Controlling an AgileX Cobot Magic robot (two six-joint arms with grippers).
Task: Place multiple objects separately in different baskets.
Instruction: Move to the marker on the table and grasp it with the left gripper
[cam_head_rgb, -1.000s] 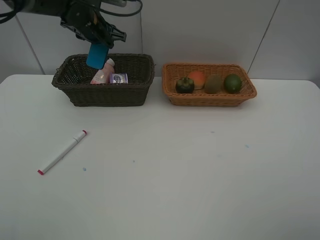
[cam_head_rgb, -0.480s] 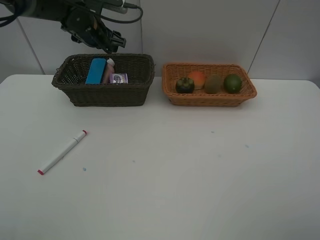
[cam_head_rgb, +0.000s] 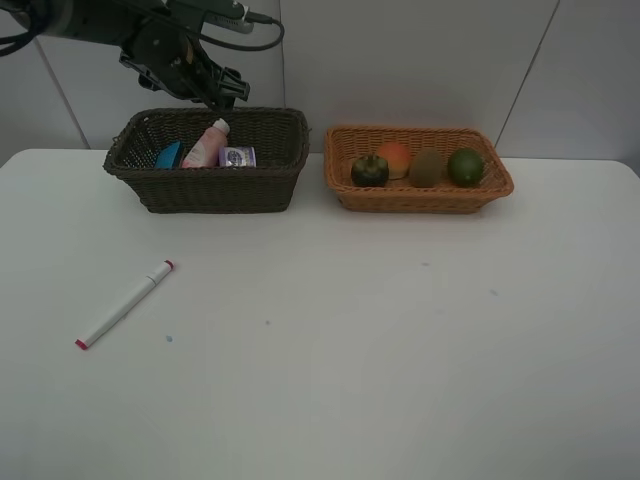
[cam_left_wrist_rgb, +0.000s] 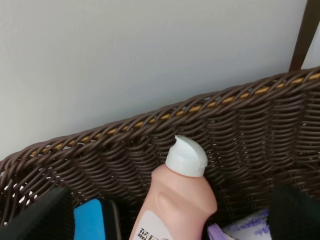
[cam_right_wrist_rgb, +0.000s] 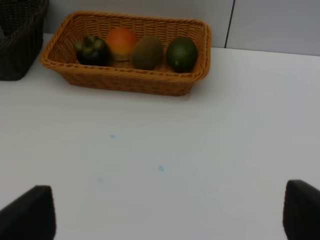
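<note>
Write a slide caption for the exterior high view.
Open left gripper above dark basket; marker on table.

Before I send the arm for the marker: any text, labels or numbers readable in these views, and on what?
Pink bottle: a label with blue characters at the frame edge, cut off and too blurred to read.
Purple-lidded tub: white label with purple print, too small to read.
Marker, both baskets, the fruit and the table: no text visible.

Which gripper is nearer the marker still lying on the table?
Left. The left gripper hangs open above the dark basket, behind the marker. The right gripper is outside the overhead view, facing the light basket.
</note>
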